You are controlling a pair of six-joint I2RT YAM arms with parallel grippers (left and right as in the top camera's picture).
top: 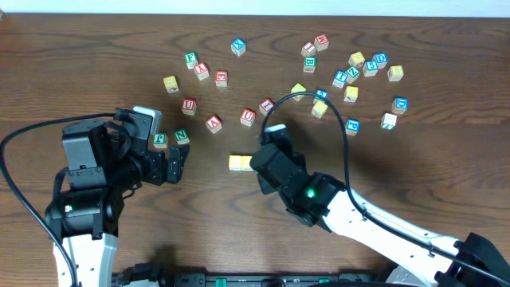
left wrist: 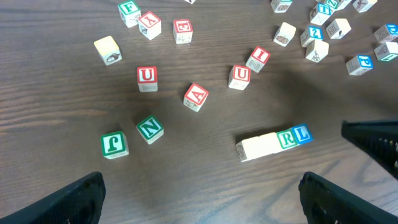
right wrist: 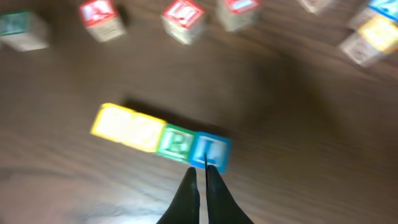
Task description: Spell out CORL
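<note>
Pressed together, the two black fingers of the right gripper (right wrist: pixel 199 186) come to a point in the air, short of the blue L cube (right wrist: pixel 210 151). They do not touch it, and they pinch nothing. The left gripper (left wrist: pixel 202 202) is spread wide and empty above the table (left wrist: pixel 199 180), its fingers cut off at the bottom corners of its own view.

Four cubes lie in one touching row: two yellow cubes (right wrist: pixel 112 121), then the green R cube (right wrist: pixel 176 143), then the L cube at the end. "R" and "L" read plainly from the left wrist. The yellow pair's letters cannot be made out, pale in that view and smeared in the right wrist view. Overhead, only the yellow pair shows; the right arm covers the other two.

Beyond the row, the left wrist view shows two green cubes near each other, "N" (left wrist: pixel 150 129) and "J" (left wrist: pixel 114 144). Farther off lie six red-lettered cubes (left wrist: pixel 196 96), among them two "U" and one "A". Farthest, at the top right, is a cluster of blue and pale cubes (left wrist: pixel 317 43), too small to read and partly cropped.
</note>
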